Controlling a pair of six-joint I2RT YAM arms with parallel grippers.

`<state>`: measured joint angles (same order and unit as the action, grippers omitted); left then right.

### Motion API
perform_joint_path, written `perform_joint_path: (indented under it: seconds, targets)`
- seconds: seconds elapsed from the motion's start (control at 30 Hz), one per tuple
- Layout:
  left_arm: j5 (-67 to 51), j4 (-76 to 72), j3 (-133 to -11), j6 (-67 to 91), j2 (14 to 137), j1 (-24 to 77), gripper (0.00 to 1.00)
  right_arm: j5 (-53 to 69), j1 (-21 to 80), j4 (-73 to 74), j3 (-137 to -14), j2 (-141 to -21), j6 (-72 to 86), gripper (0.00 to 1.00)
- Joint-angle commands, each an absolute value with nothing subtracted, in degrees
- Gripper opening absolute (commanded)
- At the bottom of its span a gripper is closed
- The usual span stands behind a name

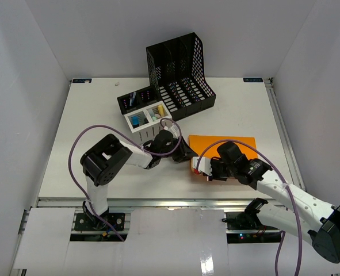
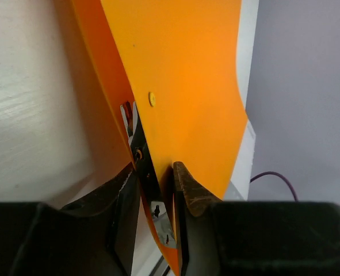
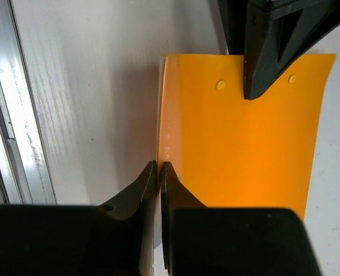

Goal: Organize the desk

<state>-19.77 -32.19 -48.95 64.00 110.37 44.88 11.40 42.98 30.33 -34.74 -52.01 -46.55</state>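
Where the scene is seen from above, the desk (image 1: 100, 115) is shown as a wide white tabletop. A black file rack (image 1: 181, 75) and a small pen organiser (image 1: 144, 112) are set at its far middle. An orange folder (image 1: 239, 141) is seen on the desk, right of centre and towards the near edge. The left gripper (image 1: 184, 154) is placed at the folder's left edge, and the right gripper (image 1: 203, 168) at its near left corner.

In the left wrist view, the folder's edge is seen between the left gripper's two dark fingers (image 2: 187, 190), with the orange cover stretching away over the white desk.

In the right wrist view, the right gripper's fingers (image 3: 172, 190) are pressed together on the folder's thin side edge. The left gripper is seen at the folder's left edge. A metal rail (image 3: 14, 115) is shown along the desk's border.
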Motion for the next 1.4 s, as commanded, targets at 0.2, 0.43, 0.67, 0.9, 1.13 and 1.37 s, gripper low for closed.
perform_joint_path:
  seconds: [0.2, 0.43, 0.67, 0.9, 1.13, 1.37]
  targets:
    - [-21.1, -28.6, -55.7, 63.9, 104.6, 45.4, 0.16, 5.9, 42.2, 23.3, -35.8, -48.2, -45.2, 0.67]
    - [-19.6, -18.6, -67.1, 66.6, 105.3, 45.4, 0.07, -0.6, 42.3, 17.3, -33.9, -47.3, -43.4, 0.98]
    - [-16.9, -11.7, -74.6, 69.8, 106.1, 44.0, 0.0, -15.7, 43.0, 8.7, -31.9, -47.0, -41.7, 0.92]
    - [-17.8, -7.4, -79.9, 69.8, 106.0, 42.6, 0.0, -35.9, 43.4, -14.2, -23.4, -51.0, -48.4, 0.92]
    - [-16.7, -4.1, -81.9, 68.1, 104.3, 41.5, 0.0, -35.8, 43.3, -14.0, -25.8, -52.1, -44.2, 0.42]
    - [-16.3, -3.1, -82.6, 65.5, 102.4, 40.1, 0.34, -28.8, 43.3, -8.3, -32.1, -49.0, -44.4, 0.08]
